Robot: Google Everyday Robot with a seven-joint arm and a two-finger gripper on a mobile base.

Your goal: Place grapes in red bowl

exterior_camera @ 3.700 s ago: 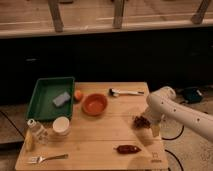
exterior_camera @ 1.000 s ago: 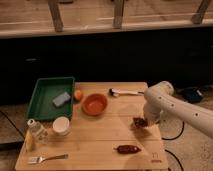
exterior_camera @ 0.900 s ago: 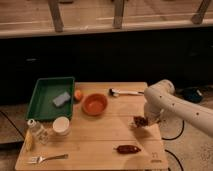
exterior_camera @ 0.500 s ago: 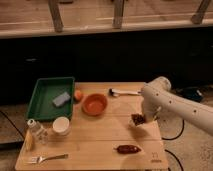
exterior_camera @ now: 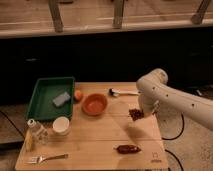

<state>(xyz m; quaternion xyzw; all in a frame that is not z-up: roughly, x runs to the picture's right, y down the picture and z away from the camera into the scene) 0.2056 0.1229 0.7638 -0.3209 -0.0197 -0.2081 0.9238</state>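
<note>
The grapes [exterior_camera: 134, 114], a small dark bumpy cluster, hang at the tip of my white arm over the right middle of the wooden table. My gripper [exterior_camera: 139, 113] is shut on them and holds them well above the tabletop. The red bowl [exterior_camera: 95, 104], round, shallow and orange-red, stands to the left of the grapes, about a bowl's width away, and looks empty.
A small orange fruit [exterior_camera: 78, 94] lies beside the bowl. A green tray [exterior_camera: 44, 107] holds a grey sponge [exterior_camera: 61, 99]. A white cup [exterior_camera: 61, 126] and a bottle [exterior_camera: 35, 132] stand front left, a fork [exterior_camera: 48, 158] lies at the front edge, a dark-red pepper-like object [exterior_camera: 128, 148] lies front right, and a scoop [exterior_camera: 120, 92] lies at the back.
My gripper has closed on the grapes and lifted them up from the table. Everything else is unmoved.
</note>
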